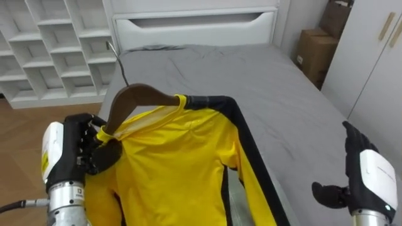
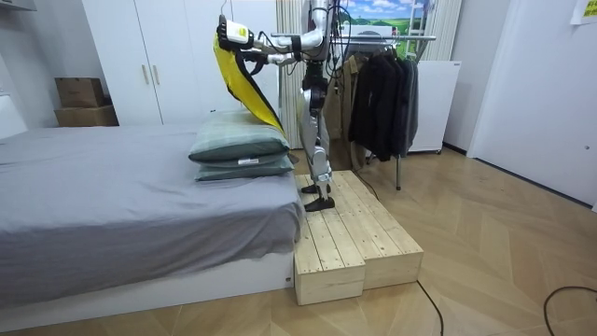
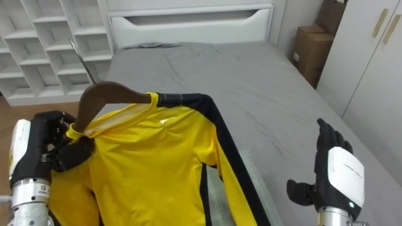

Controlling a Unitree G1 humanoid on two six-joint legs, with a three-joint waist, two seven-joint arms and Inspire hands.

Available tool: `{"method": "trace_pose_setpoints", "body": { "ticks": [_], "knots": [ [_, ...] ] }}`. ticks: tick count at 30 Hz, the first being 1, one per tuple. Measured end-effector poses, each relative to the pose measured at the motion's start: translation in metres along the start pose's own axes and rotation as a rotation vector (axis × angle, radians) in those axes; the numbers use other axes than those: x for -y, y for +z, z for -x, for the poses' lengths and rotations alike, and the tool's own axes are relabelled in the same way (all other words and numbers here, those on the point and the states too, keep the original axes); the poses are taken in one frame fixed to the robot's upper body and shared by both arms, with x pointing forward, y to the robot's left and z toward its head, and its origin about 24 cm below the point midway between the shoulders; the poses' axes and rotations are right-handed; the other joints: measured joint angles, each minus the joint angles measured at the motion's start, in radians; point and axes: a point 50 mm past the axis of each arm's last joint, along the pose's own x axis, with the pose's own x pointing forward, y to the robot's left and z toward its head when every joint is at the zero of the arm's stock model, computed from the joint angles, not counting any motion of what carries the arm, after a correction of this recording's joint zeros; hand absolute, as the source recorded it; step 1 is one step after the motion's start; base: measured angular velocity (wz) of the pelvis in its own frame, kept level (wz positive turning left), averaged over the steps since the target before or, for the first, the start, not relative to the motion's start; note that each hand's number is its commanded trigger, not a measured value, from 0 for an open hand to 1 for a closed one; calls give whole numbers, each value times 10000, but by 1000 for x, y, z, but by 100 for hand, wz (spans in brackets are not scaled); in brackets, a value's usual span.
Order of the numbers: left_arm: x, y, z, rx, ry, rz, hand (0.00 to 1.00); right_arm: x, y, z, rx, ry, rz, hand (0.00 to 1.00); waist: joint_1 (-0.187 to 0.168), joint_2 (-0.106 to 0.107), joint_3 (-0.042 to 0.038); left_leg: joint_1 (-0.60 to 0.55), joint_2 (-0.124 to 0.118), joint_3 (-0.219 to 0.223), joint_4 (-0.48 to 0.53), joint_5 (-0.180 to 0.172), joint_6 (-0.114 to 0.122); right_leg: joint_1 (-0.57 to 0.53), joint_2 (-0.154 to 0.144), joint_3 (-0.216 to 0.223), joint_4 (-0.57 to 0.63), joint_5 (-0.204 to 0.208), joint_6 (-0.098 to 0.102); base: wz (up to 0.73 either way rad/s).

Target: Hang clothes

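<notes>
One yellow shirt (image 1: 182,163) is sitting on its wooden hanger (image 1: 135,97), left hand (image 1: 78,150) gripping the hanger, right hand (image 1: 364,176) hovering open, hooking onto the rack (image 2: 410,37) yet to come.

Over bed (image 1: 282,107), shirt (image 1: 182,163) on hanger (image 1: 135,100), shelves (image 1: 50,50) left, wardrobe (image 1: 370,69) right

The shirt (image 1: 176,163) is smooth yellow cloth with a faint sheen and black trim. Its hanger (image 1: 135,97) is dark polished wood with a thin metal hook (image 1: 119,64). The bed (image 1: 282,107) is covered in matt grey cloth; the platform (image 2: 350,238) is pale bare wooden planks.
</notes>
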Motion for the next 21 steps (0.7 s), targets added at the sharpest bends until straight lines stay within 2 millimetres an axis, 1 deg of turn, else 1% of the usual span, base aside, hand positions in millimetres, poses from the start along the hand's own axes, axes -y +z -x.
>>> {"method": "trace_pose_setpoints", "body": {
  "ticks": [2, 5, 8, 12, 15, 17, 21],
  "knots": [
    [-2, 7, -1, 303, 79, 127, 100, 3, 8, -3, 397, -144, -134, 0, 78, -20, 7, -81, -5, 10, 12, 0, 1, -56, 0, 34, -21, -1, 1, -2],
    [-4, 15, -2, 709, 165, 208, 100, 3, 17, -8, 904, -195, 149, 0, 142, -52, 17, -198, -2, 27, 69, 1, 3, -102, -1, 46, -13, -1, 1, -2],
    [-4, 17, -2, 797, 129, 133, 100, 0, 26, -10, 1464, -135, 397, 0, 150, -58, 17, -284, 3, 14, 167, 1, 3, -132, -3, 26, -16, -1, 1, 0],
    [0, 19, -1, 959, -191, -8, 100, -2, 34, -9, 1863, -18, 447, 0, 149, -72, 22, -306, 4, -13, 175, 1, 2, -128, -2, -25, -18, -1, 1, 5],
    [2, 25, -1, 1221, -396, -33, 100, -2, 39, -9, 2051, 79, 408, 0, 174, -108, 36, -298, 1, -20, 167, 1, 2, -112, -6, -46, -11, 0, 0, 3],
    [4, 29, 0, 1378, -552, 26, 100, -1, 41, -10, 2136, 76, 358, 0, 184, -147, 60, -297, 0, -70, 158, 1, 2, -113, -7, -54, -7, 1, -1, 0],
    [4, 34, 0, 1602, -769, 17, 100, 2, 47, -11, 2343, -13, 249, 0, 172, -190, 63, -319, 4, -141, 132, 1, 2, -127, -4, -98, -12, 5, -3, 4]
  ]
}}
